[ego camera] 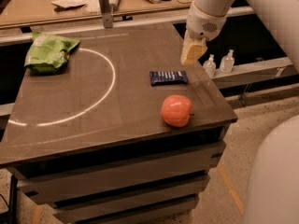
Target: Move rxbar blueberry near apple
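My end effector (193,54), spread unclear to me, aloft just far-right of the rxbar blueberry (168,77), apple (176,110) nearer on the surface (93,120).

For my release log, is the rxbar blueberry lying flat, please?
Flat: the rxbar blueberry lies full-length on the table, beyond the apple; the gripper hovers clear of it.
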`<act>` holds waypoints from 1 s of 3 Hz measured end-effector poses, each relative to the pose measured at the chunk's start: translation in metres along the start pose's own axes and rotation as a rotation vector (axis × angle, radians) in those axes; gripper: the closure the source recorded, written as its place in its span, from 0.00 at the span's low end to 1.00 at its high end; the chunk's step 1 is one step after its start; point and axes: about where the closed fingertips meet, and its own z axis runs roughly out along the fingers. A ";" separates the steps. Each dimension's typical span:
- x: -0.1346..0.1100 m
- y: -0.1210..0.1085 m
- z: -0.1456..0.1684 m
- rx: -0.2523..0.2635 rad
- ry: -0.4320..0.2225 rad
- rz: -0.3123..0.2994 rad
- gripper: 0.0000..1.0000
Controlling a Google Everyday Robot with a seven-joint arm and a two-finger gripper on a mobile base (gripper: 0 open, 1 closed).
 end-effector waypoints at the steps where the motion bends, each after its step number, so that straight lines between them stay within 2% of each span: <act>1: 0.021 0.001 -0.001 0.000 -0.004 0.030 0.82; 3: 0.032 -0.007 0.018 -0.010 0.003 0.070 0.35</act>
